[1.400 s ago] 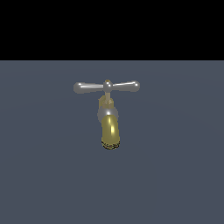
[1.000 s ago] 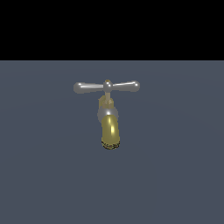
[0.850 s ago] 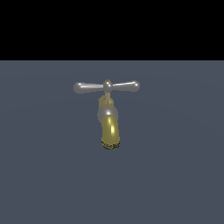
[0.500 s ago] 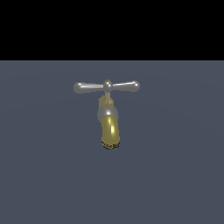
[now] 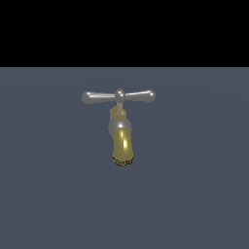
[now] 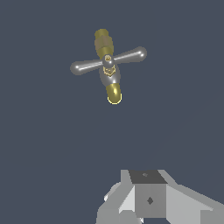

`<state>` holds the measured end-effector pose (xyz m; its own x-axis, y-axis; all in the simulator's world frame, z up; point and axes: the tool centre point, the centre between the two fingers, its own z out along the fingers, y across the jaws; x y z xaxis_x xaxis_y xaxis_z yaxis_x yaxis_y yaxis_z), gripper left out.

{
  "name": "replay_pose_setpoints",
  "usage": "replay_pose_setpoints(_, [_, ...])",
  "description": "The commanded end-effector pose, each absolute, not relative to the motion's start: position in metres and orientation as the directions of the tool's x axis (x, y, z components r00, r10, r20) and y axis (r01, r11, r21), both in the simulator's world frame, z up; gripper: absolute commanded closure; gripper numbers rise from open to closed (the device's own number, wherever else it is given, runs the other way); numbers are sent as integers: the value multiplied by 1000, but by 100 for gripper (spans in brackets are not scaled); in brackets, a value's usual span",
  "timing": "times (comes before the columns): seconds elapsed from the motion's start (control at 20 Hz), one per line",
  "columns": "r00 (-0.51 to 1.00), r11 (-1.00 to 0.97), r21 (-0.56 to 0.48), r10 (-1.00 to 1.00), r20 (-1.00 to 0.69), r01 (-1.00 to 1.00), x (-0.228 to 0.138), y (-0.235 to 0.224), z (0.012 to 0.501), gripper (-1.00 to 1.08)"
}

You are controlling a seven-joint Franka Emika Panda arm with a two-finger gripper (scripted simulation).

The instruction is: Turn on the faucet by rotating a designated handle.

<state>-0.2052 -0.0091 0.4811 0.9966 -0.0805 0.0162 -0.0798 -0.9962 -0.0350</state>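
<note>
Faucet (image 5: 121, 138) sits frame centre in exterior view, handle (image 5: 118, 96) lying level left-right on top. Gripper (image 6: 148, 199) well apart from the handle, holding nothing; fingers seemingly out of shot, opening can't be told

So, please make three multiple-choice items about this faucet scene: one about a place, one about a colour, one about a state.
1. Where is the handle on the faucet?
A. under the spout
B. on top, above the spout
C. lying apart on the floor

2. What colour is the spout?
A. brass-gold
B. red
C. white

3. Is the gripper touching the handle?
A. yes, clamped on one arm
B. yes, pressing the centre cap
C. no, it is clearly apart

Answers: 1 B, the crossbar sits over the spout in the exterior view. 2 A, the spout shines gold in both views. 3 C, the wrist view shows bare floor between gripper and handle.
</note>
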Motion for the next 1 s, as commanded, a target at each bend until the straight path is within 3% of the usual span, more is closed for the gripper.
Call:
replay_pose_setpoints(0.0, [993,-991,-55,-120,7,-119,-193,-5,475,108])
replay_pose_setpoints(0.5, [940,-932,-123,-337,-61,-342,-131,19,438,108])
replay_pose_setpoints(0.95, [834,-826,-123,-537,-128,-550,-80,44,393,108])
